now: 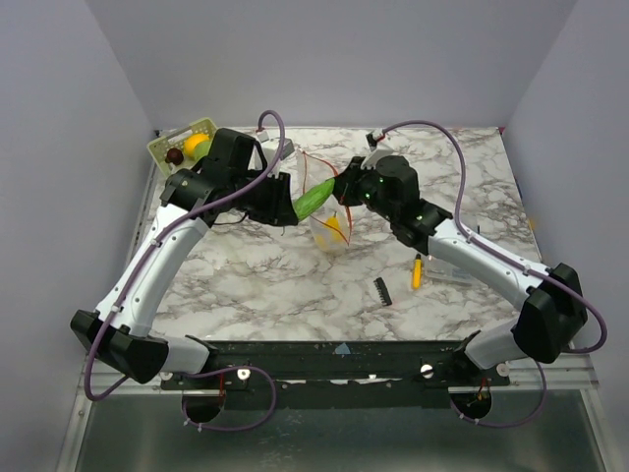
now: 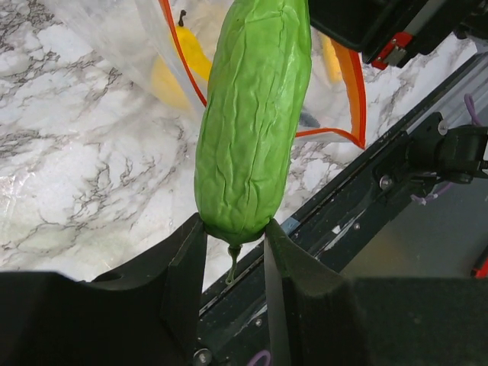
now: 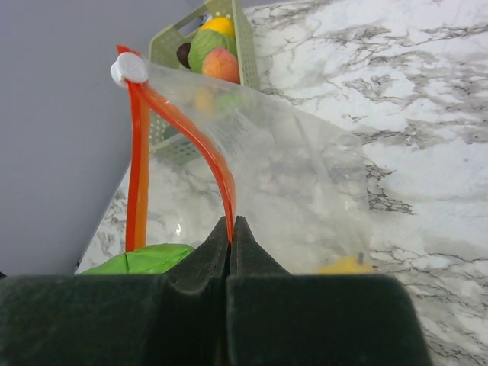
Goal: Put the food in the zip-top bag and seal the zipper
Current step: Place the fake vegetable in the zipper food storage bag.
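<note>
The left gripper (image 2: 234,227) pinches the stalk end of a green cucumber (image 2: 255,114); its other end points into the open mouth of the bag (image 3: 305,175); the right gripper (image 3: 231,229), pressed together, pinches the red-orange zipper (image 3: 206,149) and holds this edge up; a yellow fruit (image 1: 334,227) lies inside the bag; more food (image 3: 213,53) sits in the basket (image 1: 162,147) at the far left corner of the table (image 1: 275,275).
</note>
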### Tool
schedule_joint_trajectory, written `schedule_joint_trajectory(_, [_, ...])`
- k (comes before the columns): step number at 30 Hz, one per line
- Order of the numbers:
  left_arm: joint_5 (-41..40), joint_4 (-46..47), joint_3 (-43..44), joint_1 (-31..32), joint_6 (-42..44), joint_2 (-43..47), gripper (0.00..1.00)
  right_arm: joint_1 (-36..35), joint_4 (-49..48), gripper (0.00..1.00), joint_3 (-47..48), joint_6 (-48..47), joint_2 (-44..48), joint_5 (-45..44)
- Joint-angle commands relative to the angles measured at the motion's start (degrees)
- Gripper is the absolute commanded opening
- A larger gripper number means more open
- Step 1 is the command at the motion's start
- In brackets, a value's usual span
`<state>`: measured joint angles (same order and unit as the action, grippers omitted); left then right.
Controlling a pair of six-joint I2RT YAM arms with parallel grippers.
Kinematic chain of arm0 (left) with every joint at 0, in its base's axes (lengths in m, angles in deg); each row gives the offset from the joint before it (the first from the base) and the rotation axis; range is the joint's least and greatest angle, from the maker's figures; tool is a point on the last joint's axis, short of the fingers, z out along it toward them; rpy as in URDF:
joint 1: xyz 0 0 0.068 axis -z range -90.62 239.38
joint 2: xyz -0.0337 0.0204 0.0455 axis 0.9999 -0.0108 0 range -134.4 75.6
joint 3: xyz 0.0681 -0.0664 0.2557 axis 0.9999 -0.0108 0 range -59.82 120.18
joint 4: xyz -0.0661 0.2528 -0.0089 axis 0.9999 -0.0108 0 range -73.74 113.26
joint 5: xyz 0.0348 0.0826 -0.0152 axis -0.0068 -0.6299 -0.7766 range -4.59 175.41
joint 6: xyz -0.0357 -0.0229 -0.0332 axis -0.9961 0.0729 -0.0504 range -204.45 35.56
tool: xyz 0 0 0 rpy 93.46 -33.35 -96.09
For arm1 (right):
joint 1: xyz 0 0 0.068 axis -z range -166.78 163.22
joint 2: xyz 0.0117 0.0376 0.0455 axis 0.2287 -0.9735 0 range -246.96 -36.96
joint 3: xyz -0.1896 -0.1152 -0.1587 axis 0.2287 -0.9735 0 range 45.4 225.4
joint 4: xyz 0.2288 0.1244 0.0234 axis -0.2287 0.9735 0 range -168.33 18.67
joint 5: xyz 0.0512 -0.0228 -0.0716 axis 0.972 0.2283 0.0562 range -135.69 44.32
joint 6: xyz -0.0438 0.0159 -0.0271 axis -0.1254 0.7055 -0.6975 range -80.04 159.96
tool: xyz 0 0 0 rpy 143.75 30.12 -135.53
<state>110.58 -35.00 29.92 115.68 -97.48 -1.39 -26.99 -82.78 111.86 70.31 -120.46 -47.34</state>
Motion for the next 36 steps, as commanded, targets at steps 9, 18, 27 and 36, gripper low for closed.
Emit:
schedule_joint_trajectory(9, [-1.24,-3.13,1.82,0.32,-13.28,0.61,0.00,-5.02,0.56,0.01,0.97,-4.30,-0.54,-17.81])
schedule_joint_trajectory(18, [-3.35,1.68,-2.96,0.28,-33.07,0.64,0.00,-8.75,2.23,0.01,3.39,-1.79,-1.84,-27.53])
schedule_joint_trajectory(27, [-5.30,10.46,-8.58,1.01,-50.81,4.32,0.00,-10.02,1.50,0.01,4.10,-2.39,-2.13,-28.09])
schedule_joint_trajectory(36, [-9.17,19.67,-9.43,1.15,-61.95,0.97,0.00,-10.11,1.34,0.01,3.61,-0.55,-1.51,-21.95])
